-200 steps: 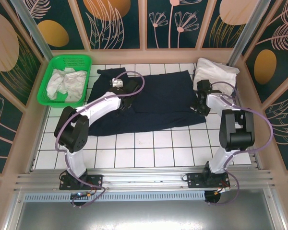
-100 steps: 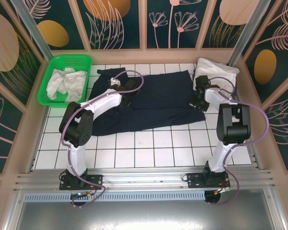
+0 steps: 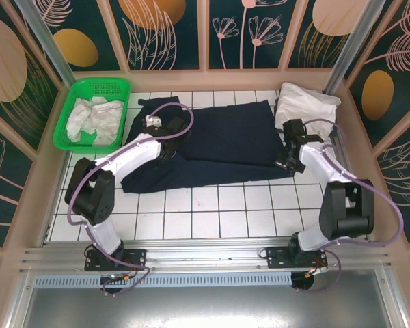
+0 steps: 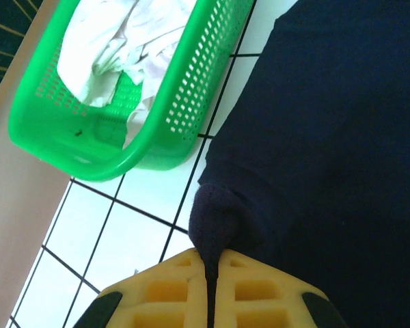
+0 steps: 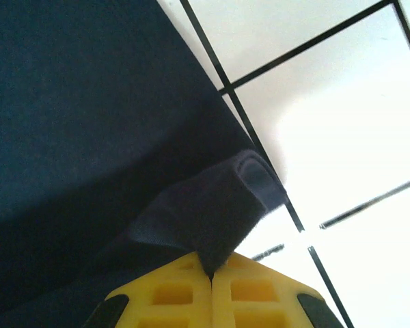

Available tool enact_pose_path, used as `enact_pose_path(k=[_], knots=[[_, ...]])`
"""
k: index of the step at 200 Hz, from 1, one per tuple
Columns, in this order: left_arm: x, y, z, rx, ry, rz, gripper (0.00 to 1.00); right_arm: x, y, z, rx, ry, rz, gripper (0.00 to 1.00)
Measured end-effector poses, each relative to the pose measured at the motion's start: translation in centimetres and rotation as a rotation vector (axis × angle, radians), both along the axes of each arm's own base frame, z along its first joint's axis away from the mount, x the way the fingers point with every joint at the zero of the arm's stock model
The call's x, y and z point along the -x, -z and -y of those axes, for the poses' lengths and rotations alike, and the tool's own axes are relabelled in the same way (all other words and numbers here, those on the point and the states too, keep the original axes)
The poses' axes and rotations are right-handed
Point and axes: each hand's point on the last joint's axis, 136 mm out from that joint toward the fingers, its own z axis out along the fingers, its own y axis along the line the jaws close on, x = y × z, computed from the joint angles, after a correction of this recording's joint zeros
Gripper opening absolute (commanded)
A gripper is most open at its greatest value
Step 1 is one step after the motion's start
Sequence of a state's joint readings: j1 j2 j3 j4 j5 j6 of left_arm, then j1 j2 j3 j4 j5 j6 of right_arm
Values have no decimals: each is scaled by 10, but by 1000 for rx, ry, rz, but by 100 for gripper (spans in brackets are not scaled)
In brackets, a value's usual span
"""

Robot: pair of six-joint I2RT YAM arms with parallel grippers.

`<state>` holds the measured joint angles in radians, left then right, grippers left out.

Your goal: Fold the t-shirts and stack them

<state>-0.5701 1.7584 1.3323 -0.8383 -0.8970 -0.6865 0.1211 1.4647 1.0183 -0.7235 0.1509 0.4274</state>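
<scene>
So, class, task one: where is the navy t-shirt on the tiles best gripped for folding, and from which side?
By its side edges, coming in from outside, low over the tiles. The navy t-shirt lies mostly flat, so only its edges offer a lip to pinch. The left gripper and right gripper each hold such a fold.

grn basket (image 3: 104, 87) far left, wht tiled table (image 3: 212, 205)
</scene>
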Motion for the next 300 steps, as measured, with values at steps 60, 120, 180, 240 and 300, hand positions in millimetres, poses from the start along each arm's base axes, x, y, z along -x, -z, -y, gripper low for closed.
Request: enact_pose_path(k=[60,120,180,240,300], knots=[[49,4,7,63,39,-29,0,39,-19,-10,-8,-25,37,0],[86,26,-11,41,-19,-89,0,50,-10,-11,-3,-26,-8,0],[57,39,-5,-65,-57,-107,0,-23,8,-17,31,-51,-36,0],[26,49,-7,-58,-27,-122,0,-76,34,-19,62,-80,-53,0],[-18,63,3,-16,41,-136,0,-92,44,-10,64,-63,-66,0]])
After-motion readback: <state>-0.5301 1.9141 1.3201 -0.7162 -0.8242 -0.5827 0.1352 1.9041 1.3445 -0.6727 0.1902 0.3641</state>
